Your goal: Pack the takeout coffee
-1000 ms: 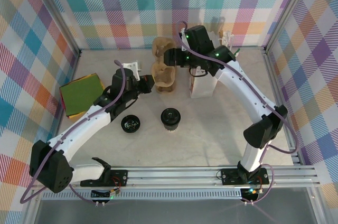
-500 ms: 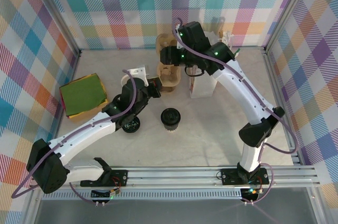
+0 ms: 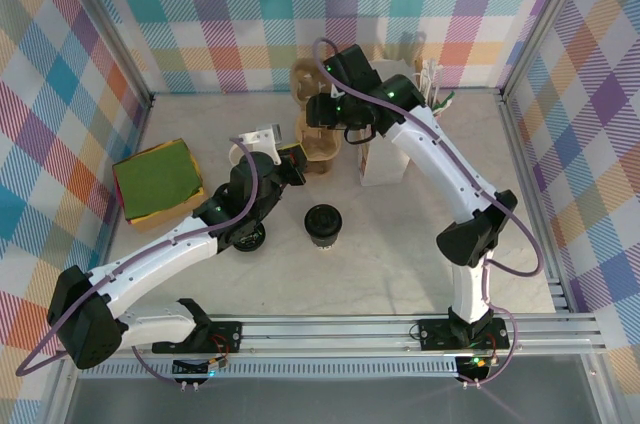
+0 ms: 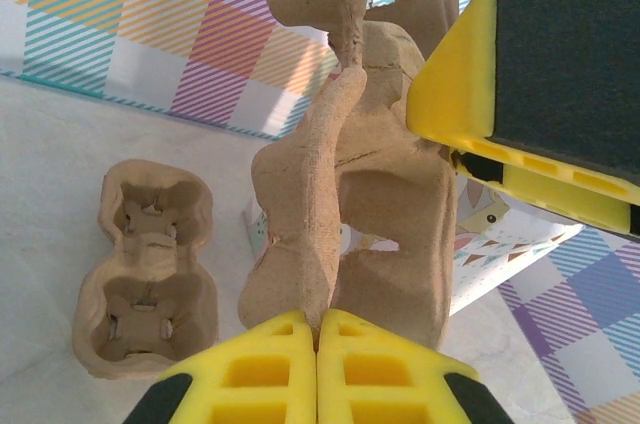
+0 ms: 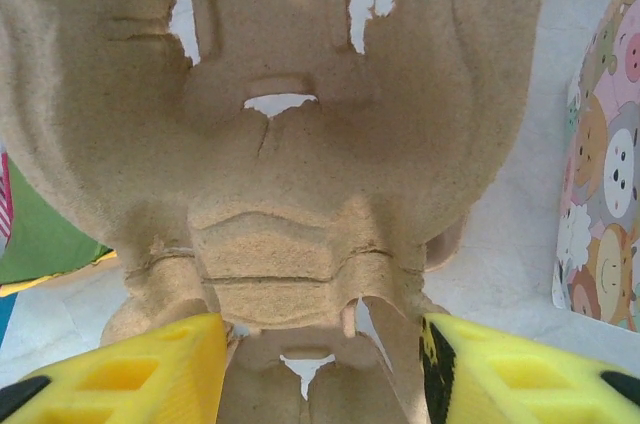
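We count one takeout coffee (image 3: pixel 322 222), lidded and upright on the tabletop (image 3: pixel 400 244), apart from both arms. There are two pulp trays. The lying carrier (image 4: pixel 145 279) rests flat. The closed left pincer (image 4: pixel 317 329) clamps the upright carrier (image 4: pixel 300 194). The right pincer (image 5: pixel 322 364) straddles that one; we cannot tell whether it grips.

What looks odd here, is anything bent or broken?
The cardboard cup carrier is held up on edge, pinched by the left claw, while the right claw straddles it. Its pulp shows small tears near the middle fold in the right wrist view. The lidded coffee cup sits upright.
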You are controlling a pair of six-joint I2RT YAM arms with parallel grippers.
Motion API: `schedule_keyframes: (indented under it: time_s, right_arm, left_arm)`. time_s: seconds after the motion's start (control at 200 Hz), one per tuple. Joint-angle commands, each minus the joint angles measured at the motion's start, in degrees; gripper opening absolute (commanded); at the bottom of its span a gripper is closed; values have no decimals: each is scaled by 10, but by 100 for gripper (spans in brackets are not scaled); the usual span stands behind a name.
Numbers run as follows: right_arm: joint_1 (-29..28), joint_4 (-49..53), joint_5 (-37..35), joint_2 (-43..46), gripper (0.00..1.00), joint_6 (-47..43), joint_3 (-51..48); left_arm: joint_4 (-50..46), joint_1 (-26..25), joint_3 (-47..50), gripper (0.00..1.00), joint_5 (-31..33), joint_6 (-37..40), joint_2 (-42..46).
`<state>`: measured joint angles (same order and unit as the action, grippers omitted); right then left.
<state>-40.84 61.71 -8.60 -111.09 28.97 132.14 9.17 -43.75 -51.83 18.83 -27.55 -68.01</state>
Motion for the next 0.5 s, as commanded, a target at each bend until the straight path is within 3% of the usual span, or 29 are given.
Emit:
schedule_keyframes:
  time_s: [0.0, 0.495]
  right_arm:
    - [-2, 18, -10, -9, 53, 8, 31]
    - [-5, 15, -10, -14, 50, 5, 41]
  left_arm:
    - [18, -10, 3, 6, 11, 11, 7]
    - [18, -14, -6, 5, 10, 16, -12]
